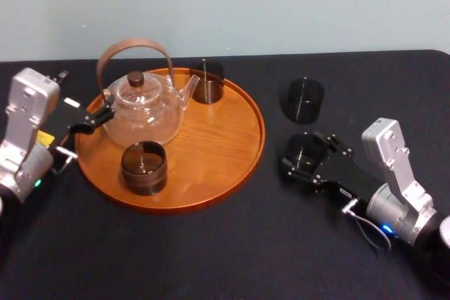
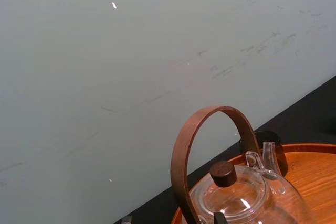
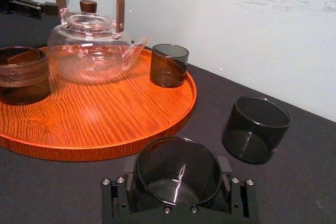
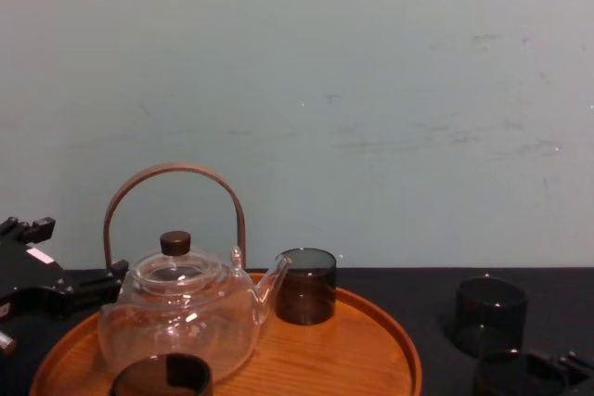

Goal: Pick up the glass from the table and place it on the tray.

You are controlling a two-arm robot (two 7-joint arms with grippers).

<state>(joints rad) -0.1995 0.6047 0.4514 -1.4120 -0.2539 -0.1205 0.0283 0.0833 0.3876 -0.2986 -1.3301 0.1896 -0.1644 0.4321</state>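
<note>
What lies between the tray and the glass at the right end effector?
Only bare table, as the right wrist view shows; the glass stands apart from the tray.

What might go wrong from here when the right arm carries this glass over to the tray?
The glass within the right gripper stands beside the raised rim of the tray; carried low, it may clip it. The second glass sits close beyond and might get knocked. The teapot, with the left gripper beside it, crowds the tray, limiting landing spots.

A teapot and two glasses stand on the tray; two more glasses stand right of it.
</note>
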